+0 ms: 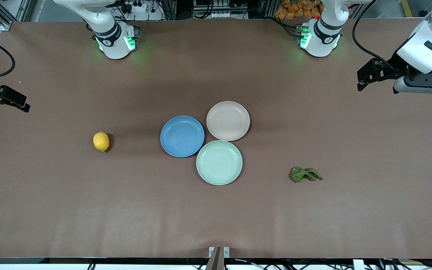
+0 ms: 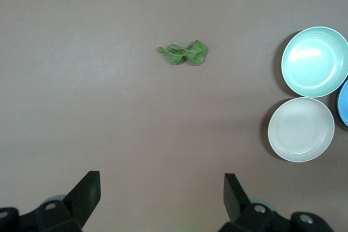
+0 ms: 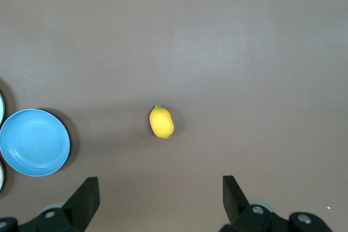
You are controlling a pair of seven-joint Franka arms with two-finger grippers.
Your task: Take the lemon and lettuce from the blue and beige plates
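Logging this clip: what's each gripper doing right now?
Left gripper: open, holding nothing, over bare table near the lettuce.
Right gripper: open, holding nothing, near the lemon.

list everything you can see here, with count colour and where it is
lemon: one, bright yellow, on the bare table toward the right arm's end, beside the blue plate, not on it
lettuce: one, dark green, crumpled on the bare table toward the left arm's end
blue plate: one, medium blue, mid-table
beige plate: one, pale pinkish beige, farthest of the three plates from the front camera
mint-green plate: one, pale green, nearest the front camera
table: one, brown
left pincer: open, raised over the left arm's end
right pincer: open, raised over the right arm's end
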